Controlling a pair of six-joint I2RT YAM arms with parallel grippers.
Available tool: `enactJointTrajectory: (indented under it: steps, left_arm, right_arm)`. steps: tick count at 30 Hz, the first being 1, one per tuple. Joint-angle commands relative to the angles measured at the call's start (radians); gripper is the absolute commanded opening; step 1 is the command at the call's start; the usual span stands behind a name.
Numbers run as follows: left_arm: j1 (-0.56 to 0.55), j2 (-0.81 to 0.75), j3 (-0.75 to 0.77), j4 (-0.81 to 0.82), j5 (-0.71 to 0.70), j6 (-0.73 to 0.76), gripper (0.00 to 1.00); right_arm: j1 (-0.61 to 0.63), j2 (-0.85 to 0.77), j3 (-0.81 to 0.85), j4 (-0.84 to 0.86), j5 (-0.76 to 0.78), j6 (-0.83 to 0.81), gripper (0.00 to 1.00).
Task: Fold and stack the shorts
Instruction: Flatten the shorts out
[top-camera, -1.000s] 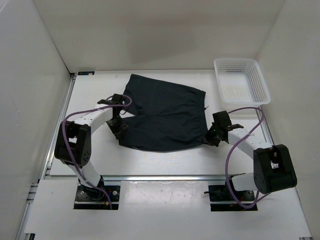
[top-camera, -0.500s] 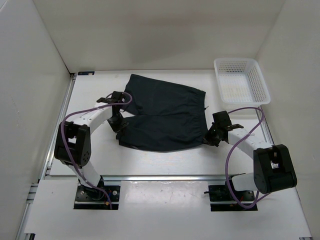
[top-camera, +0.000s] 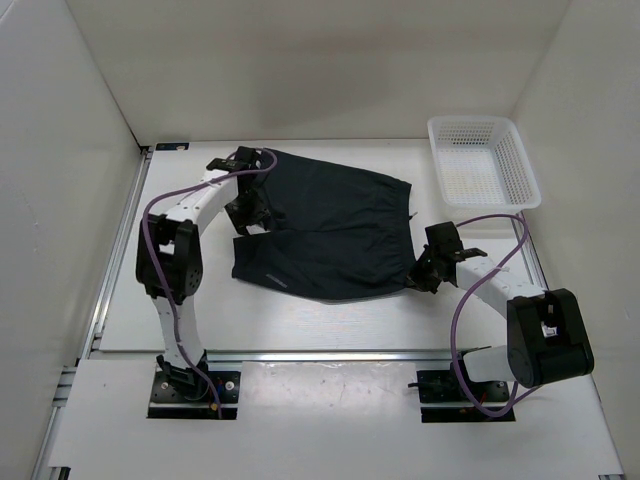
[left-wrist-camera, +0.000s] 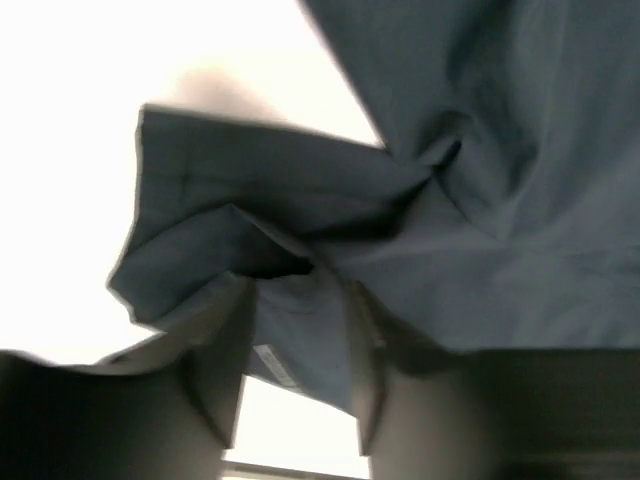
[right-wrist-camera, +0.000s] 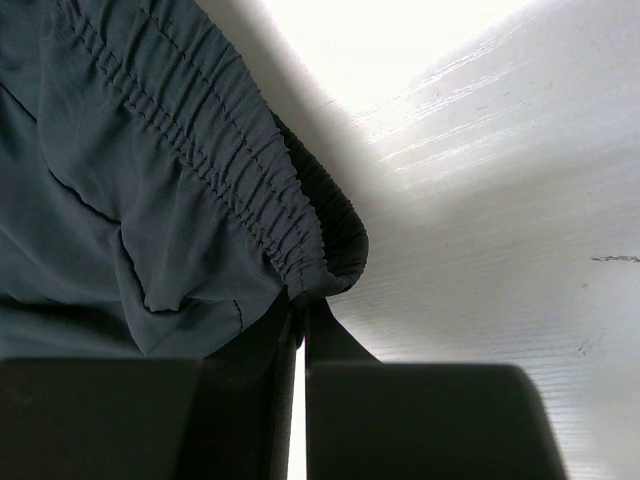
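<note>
**Fingers.** The left fingers are spread. Dark fabric with a small white label lies in the gap between them. Whether the pads bear on the cloth cannot be told from the left wrist view, so no grip is confirmed. The right fingers are pressed together, pinching the corner of the gathered waistband.

**Task item.** The shorts lie spread on the worktop, roughly central, with the waistband to the right and the two legs to the left. The left fingers sit at the leg side, near the notch between the legs, where the cloth is bunched into ridges. The rest of the garment lies fairly flat.

**Reason for placement.** The right pinch probably anchors the waistband end so that the garment does not slide while the leg end is worked. The left fingers are placed over the near leg, inward of its hem, for the fold. The fold is judged not yet made, as both legs lie open.

**Surroundings.** The white mesh basket stands at the far right corner, apart from the shorts and beyond the right arm. Nothing is visible inside it.

**Obstructions.**
- The left arm reaches along the left edge of the garment.
- The bunched cloth under the left fingers may cause more than one layer to be taken.
</note>
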Motion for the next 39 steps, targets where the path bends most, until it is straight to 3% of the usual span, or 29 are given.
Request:
enactJointTrajectory:
  steps: [1, 2, 5, 7, 8, 10, 11, 15, 18, 39]
  left_arm:
    - [-0.001, 0.022, 0.065, -0.078, -0.005, 0.025, 0.59]
    - [-0.001, 0.004, 0.065, -0.078, -0.017, 0.025, 0.70]
    - [-0.001, -0.048, 0.045, -0.087, -0.053, 0.025, 0.71]
    - [-0.001, -0.088, 0.030, -0.101, -0.095, 0.015, 0.58]
    - [-0.001, -0.103, 0.016, -0.101, -0.106, 0.015, 0.38]
    - [-0.001, -0.139, -0.044, -0.101, -0.106, 0.005, 0.30]
    - [-0.014, -0.169, -0.068, -0.089, -0.091, 0.005, 0.30]
    - [-0.051, -0.182, -0.182, -0.009, 0.014, 0.014, 0.56]
    - [-0.074, -0.140, -0.202, 0.037, 0.063, 0.003, 0.64]
    - [-0.149, -0.016, -0.239, 0.119, 0.043, -0.236, 0.56]
  right_arm:
    - [-0.006, -0.005, 0.022, -0.014, -0.006, -0.012, 0.00]
    - [-0.006, -0.005, 0.022, -0.014, 0.003, -0.012, 0.00]
    - [-0.006, -0.015, 0.022, -0.014, 0.003, -0.012, 0.00]
    - [-0.006, -0.005, 0.022, -0.014, 0.003, -0.012, 0.00]
    - [-0.006, -0.005, 0.022, -0.014, 0.003, -0.012, 0.00]
    - [-0.006, -0.005, 0.022, -0.014, 0.003, -0.012, 0.00]
    - [-0.006, 0.004, 0.022, -0.005, 0.003, -0.012, 0.00]
    - [-0.006, 0.022, 0.022, 0.004, -0.006, -0.012, 0.00]
    - [-0.006, 0.035, 0.032, 0.004, -0.006, -0.012, 0.00]
    - [-0.006, 0.035, 0.032, -0.005, -0.006, -0.021, 0.00]
